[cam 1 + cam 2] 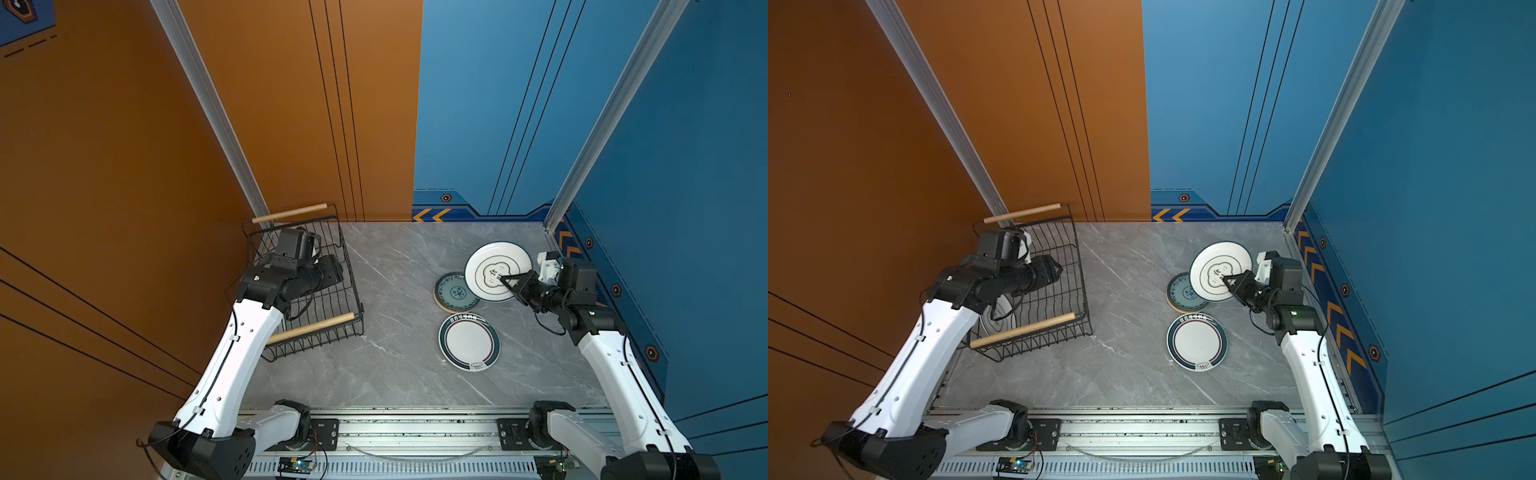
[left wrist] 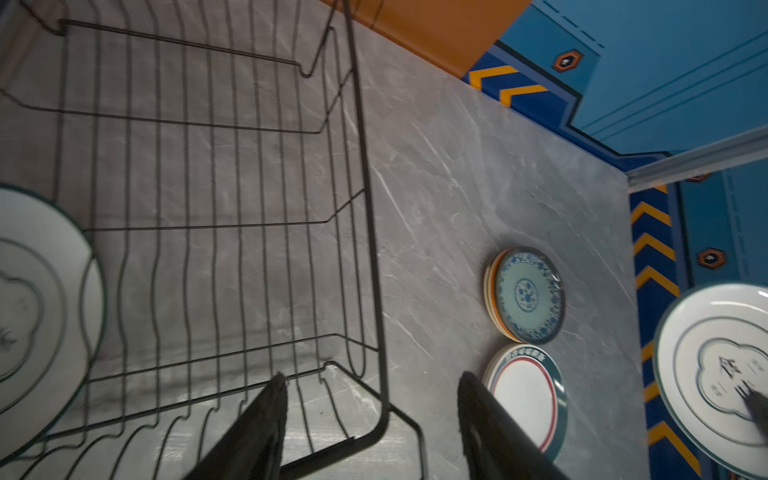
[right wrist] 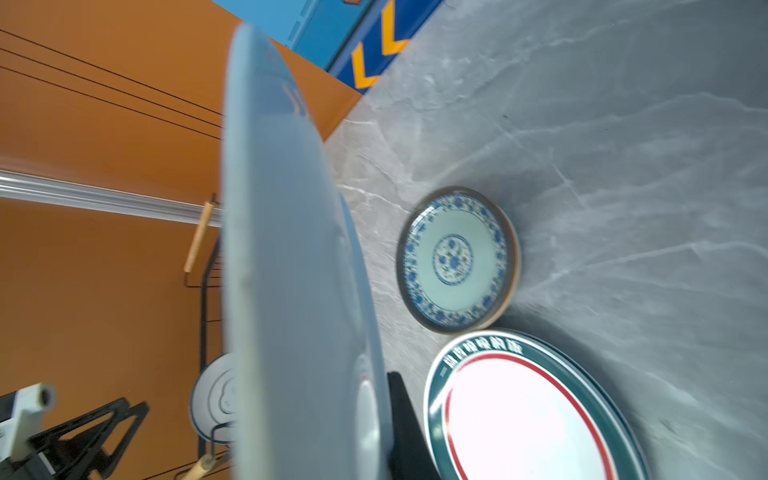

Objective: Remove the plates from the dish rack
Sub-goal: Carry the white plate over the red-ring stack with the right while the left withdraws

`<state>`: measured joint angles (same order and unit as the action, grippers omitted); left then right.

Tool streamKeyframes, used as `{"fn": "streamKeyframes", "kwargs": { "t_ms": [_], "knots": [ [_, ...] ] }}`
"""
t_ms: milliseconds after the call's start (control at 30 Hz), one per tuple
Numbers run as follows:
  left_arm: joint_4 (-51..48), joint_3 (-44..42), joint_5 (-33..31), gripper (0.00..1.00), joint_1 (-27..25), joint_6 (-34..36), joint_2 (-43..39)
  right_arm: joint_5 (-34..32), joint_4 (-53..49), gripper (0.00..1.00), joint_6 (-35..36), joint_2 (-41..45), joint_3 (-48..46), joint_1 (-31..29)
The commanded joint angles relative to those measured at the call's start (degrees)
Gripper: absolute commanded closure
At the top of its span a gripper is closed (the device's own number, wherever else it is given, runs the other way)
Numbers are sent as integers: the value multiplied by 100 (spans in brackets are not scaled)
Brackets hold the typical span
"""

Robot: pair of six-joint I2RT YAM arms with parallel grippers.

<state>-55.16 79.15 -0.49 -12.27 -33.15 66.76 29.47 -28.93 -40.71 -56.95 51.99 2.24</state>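
Both top views show the black wire dish rack (image 1: 316, 338) with two pale wooden rod handles at the far left of the grey marbled tabletop (image 1: 395, 374). The left arm reaches over it, and its own wrist hides the left pincer in these views. In a top view a round white plate with a dark rim (image 1: 998, 322) sits in the rack, half covered by the arm. On the right, the right pincer (image 1: 505, 281) is clamped on a large white plate with a dark rim and a cloud-shaped emblem (image 1: 488, 259). It holds the plate tilted above the edge of a small round teal-patterned plate (image 1: 455, 294) that tops a low stack. Near that stack a large white plate with a dark green rim and a red ring (image 1: 468, 343) lies flat on the table.

Left wrist view: the left pincer (image 2: 372, 376) stands apart and holds nothing. One finger shows over the rack's floor, the other over bare table outside its side wall. The racked plate is cut off by the picture's edge.

Right wrist view: the held plate is edge-on and blurred. One black finger (image 3: 401, 415) presses its face; the other is hidden behind it. The plate also covers most of the rack.
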Motion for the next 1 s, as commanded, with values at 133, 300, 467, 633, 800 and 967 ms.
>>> {"fn": "streamKeyframes", "kwargs": {
  "t_ms": [133, 300, 467, 633, 800, 967],
  "knots": [
    [-879, -448, -797, 34, 627, 411, -407, -556, -1158, 98, 558, 292, -494, 7],
    [-894, -574, -942, 34, 790, 382, -397, -675, -1276, 98, 519, 493, -910, -128],
    [-892, -723, -1096, 34, 822, 301, -340, -779, -1296, 97, 438, 588, -1334, -332],
    [-886, -776, -1119, 34, 832, 279, -304, -842, -1291, 97, 368, 641, -1514, -502],
    [-878, -800, -1132, 34, 846, 283, -328, -838, -1234, 96, 340, 549, -1627, -657],
    [-882, -845, -1151, 34, 871, 298, -365, -820, -1116, 94, 271, 465, -1723, -810]
  ]
}}
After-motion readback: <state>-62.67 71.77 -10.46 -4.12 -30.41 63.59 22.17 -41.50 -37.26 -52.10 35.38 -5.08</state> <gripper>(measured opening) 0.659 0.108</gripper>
